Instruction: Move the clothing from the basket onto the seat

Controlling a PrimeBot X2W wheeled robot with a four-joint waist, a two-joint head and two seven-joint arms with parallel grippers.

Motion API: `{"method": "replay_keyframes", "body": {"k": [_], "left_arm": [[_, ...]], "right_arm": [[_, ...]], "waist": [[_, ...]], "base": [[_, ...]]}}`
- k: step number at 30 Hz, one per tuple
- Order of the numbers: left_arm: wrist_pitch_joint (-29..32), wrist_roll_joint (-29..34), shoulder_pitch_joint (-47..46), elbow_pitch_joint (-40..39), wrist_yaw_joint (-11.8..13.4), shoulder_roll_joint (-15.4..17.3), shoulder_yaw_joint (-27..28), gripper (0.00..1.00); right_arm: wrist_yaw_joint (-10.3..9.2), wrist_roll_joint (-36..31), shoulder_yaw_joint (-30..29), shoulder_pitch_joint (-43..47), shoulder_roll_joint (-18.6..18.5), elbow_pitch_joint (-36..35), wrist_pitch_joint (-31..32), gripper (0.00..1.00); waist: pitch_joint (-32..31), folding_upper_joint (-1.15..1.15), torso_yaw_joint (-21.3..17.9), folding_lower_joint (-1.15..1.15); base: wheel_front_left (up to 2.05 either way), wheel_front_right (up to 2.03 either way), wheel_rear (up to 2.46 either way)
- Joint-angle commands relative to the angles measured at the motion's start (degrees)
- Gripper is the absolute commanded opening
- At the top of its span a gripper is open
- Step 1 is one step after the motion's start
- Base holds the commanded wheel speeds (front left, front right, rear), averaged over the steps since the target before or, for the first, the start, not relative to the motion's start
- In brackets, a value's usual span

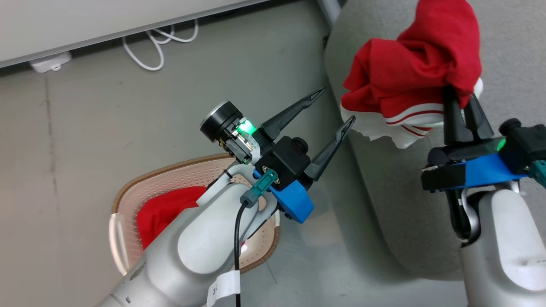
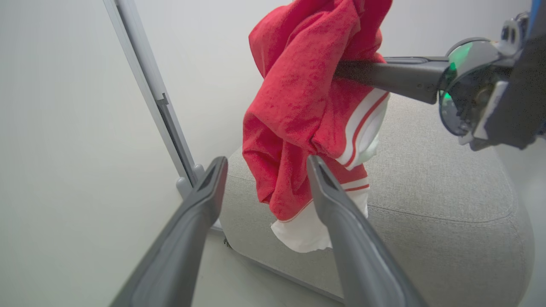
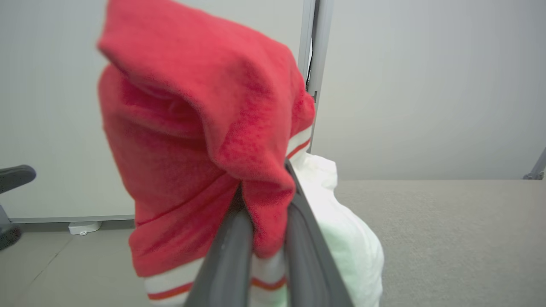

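Right wrist view first: the right gripper (image 3: 264, 200) has its two dark fingers (image 3: 230, 260) pressed close together, pinching a fold of the red garment (image 3: 192, 140). The cloth bunches up over the tips, and white striped trim hangs down beside them. Over to the head view, and that bundle hangs above the rounded edge of the grey sofa (image 1: 396, 192). Whether its lowest white hem brushes the cushion, I cannot tell.

The left gripper (image 1: 337, 103) has its fingers spread wide with nothing between them. They point toward the held garment from just beside the sofa's edge, apart from the cloth.

Below the left forearm (image 1: 200, 238) the basket (image 1: 179, 175) sits on the floor (image 1: 85, 128), near the sofa. A second red garment (image 1: 164, 211) lies inside it, partly hidden by that forearm. A white cable (image 1: 158, 47) loops on the floor at the foot of the wall (image 1: 85, 21), well apart from it all.
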Motion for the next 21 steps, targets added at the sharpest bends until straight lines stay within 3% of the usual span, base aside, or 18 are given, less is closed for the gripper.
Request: {"method": "replay_keyframes", "body": {"k": [1, 10, 21], "left_arm": [[-0.15, 0.15, 0.55, 0.21, -0.19, 0.24, -0.32, 1.00], [-0.16, -0.14, 1.06, 0.99, -0.62, 0.25, -2.42, 1.00], [-0.16, -0.20, 0.37, 0.67, -0.75, 0.50, -2.39, 1.00]], "right_arm": [[0.01, 0.59, -0.81, 0.94, -0.07, -0.71, -0.26, 0.00], [0.01, 1.02, -5.79, 4.94, 0.00, -3.61, -0.26, 0.00], [0.01, 1.74, -7.08, 4.71, 0.12, -6.34, -0.26, 0.00]], "waist": [[0.82, 0.00, -2.13, -0.01], [1.12, 0.00, -6.94, -0.01], [1.89, 0.00, -8.77, -0.01]], "base": [[0.00, 0.00, 0.00], [0.00, 0.00, 0.00], [0.00, 0.00, 0.00]]}}
